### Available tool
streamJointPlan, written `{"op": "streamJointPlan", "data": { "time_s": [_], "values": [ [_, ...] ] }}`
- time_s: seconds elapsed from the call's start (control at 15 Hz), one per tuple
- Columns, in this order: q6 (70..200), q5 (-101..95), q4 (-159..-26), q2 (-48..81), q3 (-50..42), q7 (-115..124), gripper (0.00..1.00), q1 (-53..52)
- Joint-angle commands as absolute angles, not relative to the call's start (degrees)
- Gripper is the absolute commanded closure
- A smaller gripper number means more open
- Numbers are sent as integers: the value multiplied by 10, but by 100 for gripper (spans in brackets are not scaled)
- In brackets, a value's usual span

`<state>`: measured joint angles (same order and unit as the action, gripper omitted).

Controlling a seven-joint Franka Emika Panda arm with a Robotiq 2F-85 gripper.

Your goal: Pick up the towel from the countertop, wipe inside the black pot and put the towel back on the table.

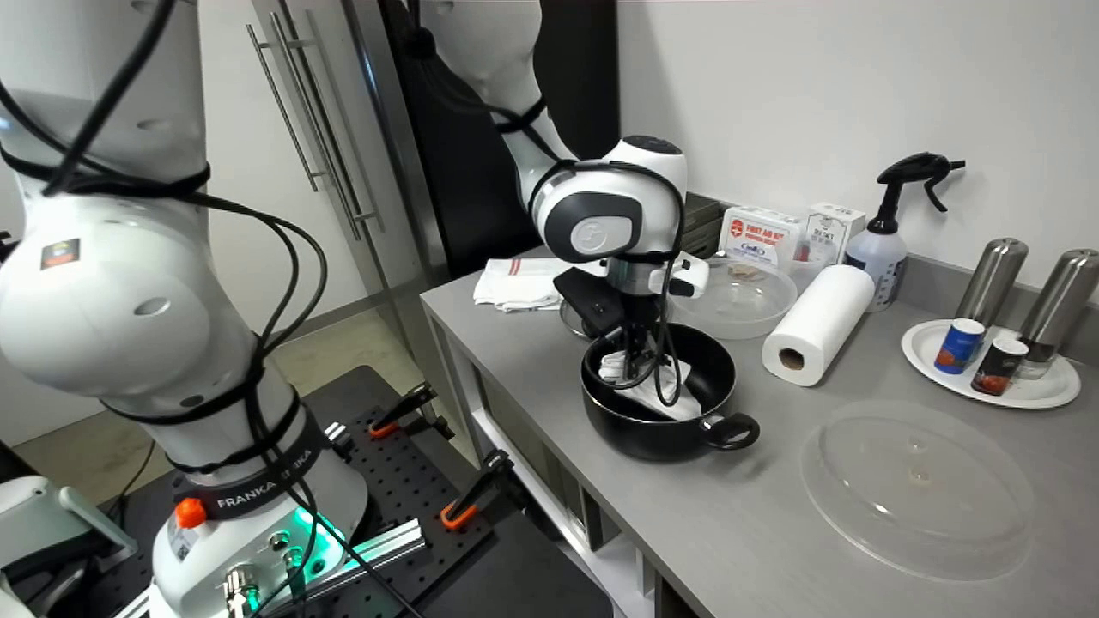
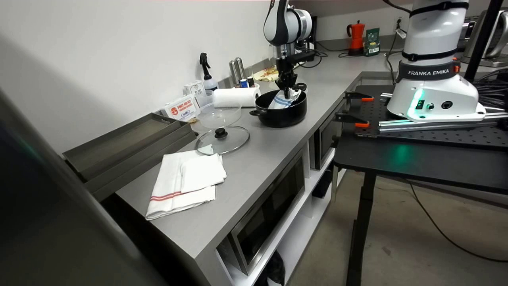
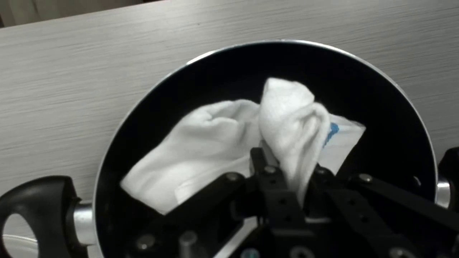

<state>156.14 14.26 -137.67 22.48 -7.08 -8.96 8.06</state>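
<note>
Blue-striped white towel [image 3: 215,150] spreads from the left of the wrist view across the inside of the two-handled black pot [image 3: 391,118]. Toward the middle, the claw [image 3: 288,166] is clamped on a raised fold of it; a blue-marked corner pokes out to the right, with bare dark pot beyond. Wiping the pot looks to be the step in hand. The next move likely calls for sweeping the towel over that bare right side, then lifting it clear of the rim and laying it on the grey surface [image 1: 755,515]
</note>
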Motion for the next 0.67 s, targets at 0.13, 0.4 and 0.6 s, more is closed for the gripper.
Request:
{"op": "streamJointPlan", "data": {
  "time_s": [0.13, 0.4, 0.6],
  "values": [
    [1532, 116, -1325, 294, -51, -62, 97, 89],
    [1519, 113, -1285, 347, -44, -58, 97, 93],
    [1513, 115, -1251, 388, -39, -60, 97, 101]
  ]
}}
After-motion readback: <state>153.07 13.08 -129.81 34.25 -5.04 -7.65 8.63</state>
